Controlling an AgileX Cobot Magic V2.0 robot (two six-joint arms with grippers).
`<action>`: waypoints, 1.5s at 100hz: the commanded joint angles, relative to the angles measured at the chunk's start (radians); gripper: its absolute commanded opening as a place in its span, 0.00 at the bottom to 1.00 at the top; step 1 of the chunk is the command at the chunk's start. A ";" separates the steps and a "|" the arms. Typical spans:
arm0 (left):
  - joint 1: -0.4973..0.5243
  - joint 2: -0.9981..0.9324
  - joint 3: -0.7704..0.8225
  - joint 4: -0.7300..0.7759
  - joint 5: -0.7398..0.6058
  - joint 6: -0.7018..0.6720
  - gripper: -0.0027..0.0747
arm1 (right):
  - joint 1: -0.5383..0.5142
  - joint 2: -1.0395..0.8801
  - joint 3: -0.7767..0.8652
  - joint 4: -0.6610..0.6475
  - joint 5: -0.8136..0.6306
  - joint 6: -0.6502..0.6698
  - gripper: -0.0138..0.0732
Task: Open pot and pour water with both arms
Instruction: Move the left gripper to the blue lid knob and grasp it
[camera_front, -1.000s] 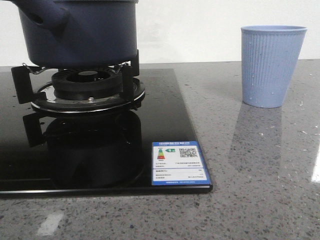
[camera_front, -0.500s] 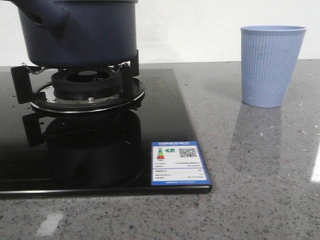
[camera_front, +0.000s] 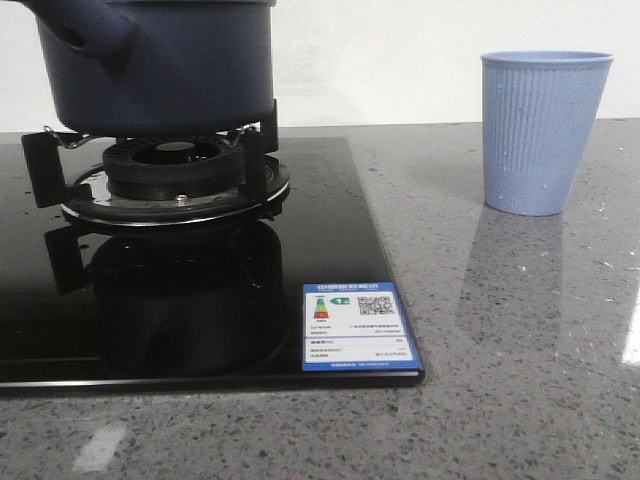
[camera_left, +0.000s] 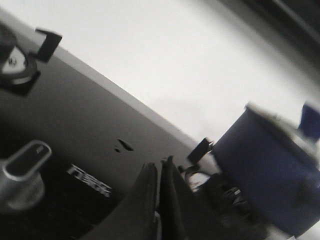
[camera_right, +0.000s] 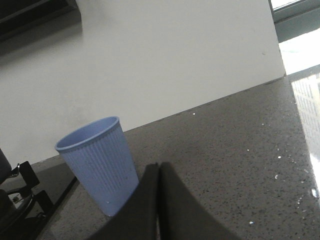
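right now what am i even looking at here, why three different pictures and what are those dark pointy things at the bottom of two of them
This is a two-armed robot at a kitchen counter. The front view looks forward over the counter: a dark blue pot sits on a gas burner of a black glass stove, and a pale blue ribbed cup stands on the grey counter to the right. The other two pictures come from cameras on each arm's wrist. The dark pointed shapes are the arms' grasping ends: the left tool near the pot, the right tool near the cup. Both are shut and hold nothing.
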 joint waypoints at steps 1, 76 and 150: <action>0.003 -0.026 -0.006 -0.209 -0.038 -0.011 0.01 | -0.008 -0.020 -0.038 0.020 -0.051 0.003 0.07; -0.112 0.292 -0.563 0.074 0.725 0.154 0.01 | -0.006 0.332 -0.557 0.325 0.856 -0.089 0.07; -0.475 0.484 -0.788 -0.198 0.897 0.310 0.01 | 0.045 0.487 -0.731 0.836 0.938 -0.586 0.07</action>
